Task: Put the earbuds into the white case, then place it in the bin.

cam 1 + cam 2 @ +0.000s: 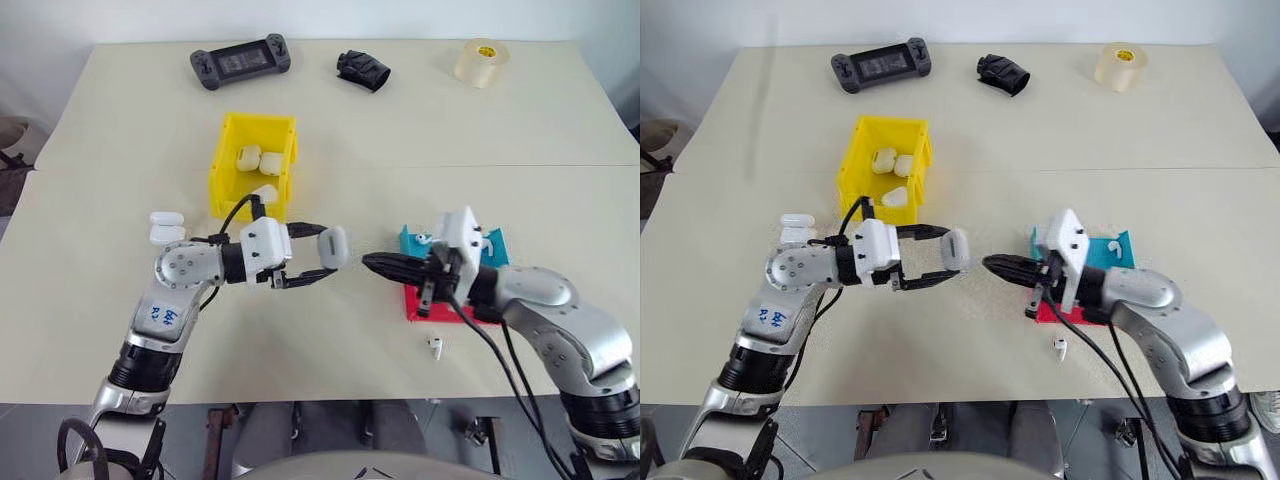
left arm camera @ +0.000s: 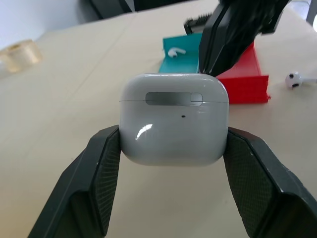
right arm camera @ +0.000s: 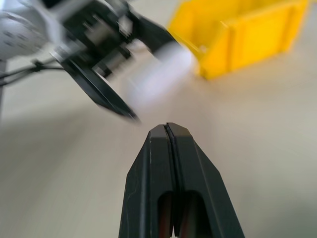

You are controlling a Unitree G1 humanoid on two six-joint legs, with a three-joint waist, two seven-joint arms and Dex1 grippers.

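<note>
— Nearest on the desk (image 1: 100, 330) lies one loose earbud (image 1: 435, 346), just in front of the red tray (image 1: 440, 305); another earbud (image 2: 173, 51) sits in the blue tray (image 1: 495, 245).

— And the white case (image 1: 334, 246)?

— Lid on top, clamped by its sides in the left gripper (image 1: 322, 256), held above the desk at centre. It looks light, rigid and glossy, so probably slippery; the flat sides seem the surest hold.

— The right gripper (image 1: 372, 263)?

— Its jaws are clenched on nothing visible, tips pointing at the case, slightly apart from it.

— Anything in the way?

— Little. The bin (image 1: 255, 165), holding other cases, stands farther back; two spare cases (image 1: 165, 228) lie left. A controller (image 1: 240, 62), a black object (image 1: 362, 70) and a tape roll (image 1: 481, 62) line the far edge.
</note>
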